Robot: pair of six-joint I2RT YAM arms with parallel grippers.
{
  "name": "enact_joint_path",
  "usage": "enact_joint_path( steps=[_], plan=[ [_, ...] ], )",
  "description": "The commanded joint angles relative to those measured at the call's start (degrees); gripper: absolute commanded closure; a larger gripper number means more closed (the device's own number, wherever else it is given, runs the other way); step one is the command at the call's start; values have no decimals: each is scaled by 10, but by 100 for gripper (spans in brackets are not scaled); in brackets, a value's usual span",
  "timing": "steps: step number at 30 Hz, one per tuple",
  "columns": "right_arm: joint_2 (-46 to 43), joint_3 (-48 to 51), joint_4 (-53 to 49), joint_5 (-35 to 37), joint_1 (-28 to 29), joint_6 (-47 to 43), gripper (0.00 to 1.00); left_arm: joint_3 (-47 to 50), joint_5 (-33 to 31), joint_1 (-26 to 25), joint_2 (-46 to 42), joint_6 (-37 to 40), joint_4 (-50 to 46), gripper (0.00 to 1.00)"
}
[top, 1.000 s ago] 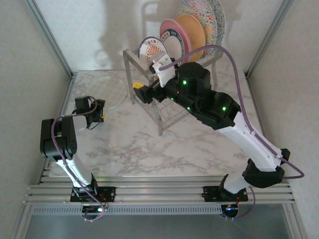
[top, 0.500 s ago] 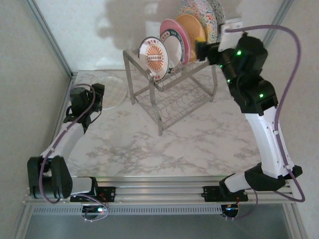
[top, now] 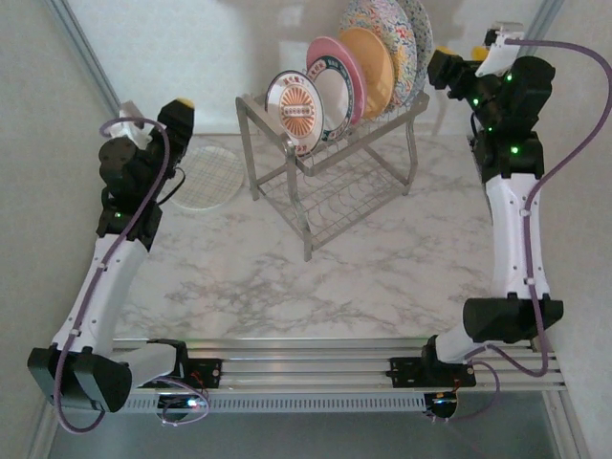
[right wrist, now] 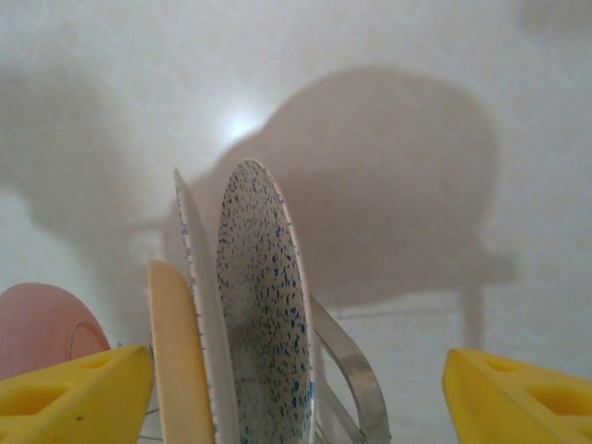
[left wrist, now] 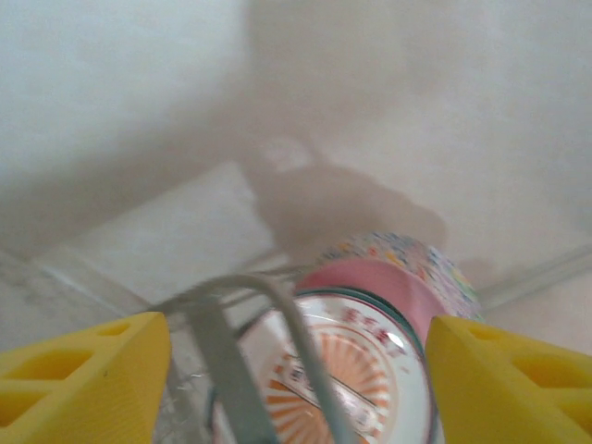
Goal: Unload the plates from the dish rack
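Note:
The dish rack point(top: 325, 177) stands at mid-table with plates upright in its top tier. From front to back they are a small white plate with an orange medallion point(top: 295, 107), a green-rimmed plate point(top: 331, 88), a pink plate point(top: 337, 57), an orange plate point(top: 375, 59) and large blue-speckled plates point(top: 402, 33). My left gripper point(top: 178, 117) hangs open left of the rack, facing the medallion plate point(left wrist: 351, 370). Beyond the rack's right end, my right gripper point(top: 440, 65) is open and looks edge-on at a blue-speckled plate point(right wrist: 264, 314) and the orange plate point(right wrist: 176, 361). Neither gripper touches anything.
A pale patterned plate point(top: 206, 172) lies flat on the marble table point(top: 287, 277) left of the rack, under my left arm. White walls with metal frame posts point(top: 96, 76) close in the back and sides.
My right arm swung from over the rack's front up to its far right end, its jaws narrowing slightly. My left gripper rose from the table beside the flat plate toward the back left.

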State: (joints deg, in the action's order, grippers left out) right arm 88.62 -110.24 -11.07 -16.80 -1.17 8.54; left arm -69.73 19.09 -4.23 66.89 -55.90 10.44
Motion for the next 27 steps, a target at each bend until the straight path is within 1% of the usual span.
enact_joint_path(
  steps=[1,4,6,11,16,20,27],
  plan=[
    [23,-14,71,-133,-29,40,23,-52,49,-28,-11,65,41,26],
    [48,-37,59,-184,-37,27,23,-81,69,-56,-6,88,48,26],
    [67,-55,37,-202,-38,13,25,-99,75,-74,2,103,43,26],
    [99,-73,29,-202,-40,6,35,-136,77,-104,24,125,24,27],
    [132,-100,28,-216,-39,14,44,-158,79,-116,41,127,30,27],
    [154,-119,24,-236,-39,19,46,-175,83,-126,53,133,32,29],
    [178,-130,28,-233,-39,24,51,-179,76,-136,62,132,40,30]
  ],
)
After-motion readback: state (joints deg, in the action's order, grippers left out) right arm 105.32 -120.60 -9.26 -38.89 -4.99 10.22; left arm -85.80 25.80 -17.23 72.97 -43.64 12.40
